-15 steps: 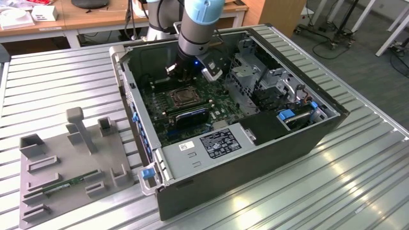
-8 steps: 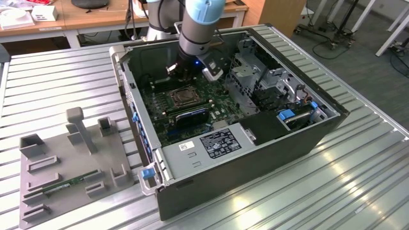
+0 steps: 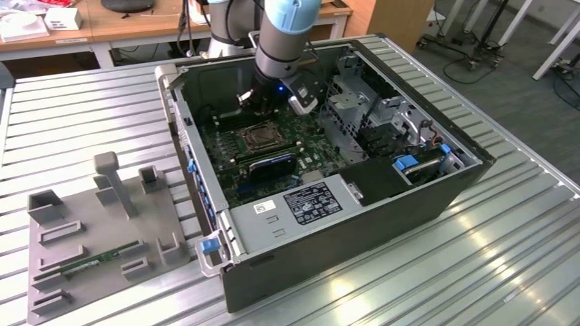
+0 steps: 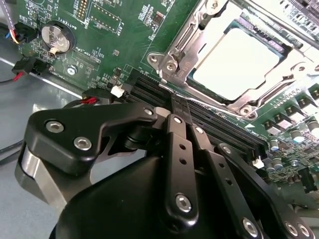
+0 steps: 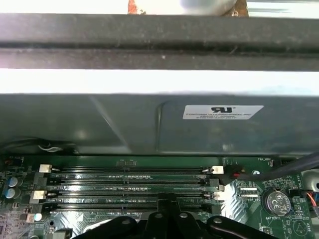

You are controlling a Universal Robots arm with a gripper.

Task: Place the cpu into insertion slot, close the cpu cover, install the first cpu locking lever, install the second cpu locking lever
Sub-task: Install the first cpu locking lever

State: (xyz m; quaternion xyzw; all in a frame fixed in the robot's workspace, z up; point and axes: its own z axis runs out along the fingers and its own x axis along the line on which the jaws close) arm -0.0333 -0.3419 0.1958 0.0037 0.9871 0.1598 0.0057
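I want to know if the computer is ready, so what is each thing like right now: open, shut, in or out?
cpu, sitting in the insertion slot.
cpu cover, lying down flat over the cpu.
gripper, fingers shut, close beside the slot.
computer case, side open.
memory slots, empty.

Pale silver cpu (image 4: pixel 239 64), green circuit board (image 4: pixel 124 35), black hand (image 4: pixel 180 105)
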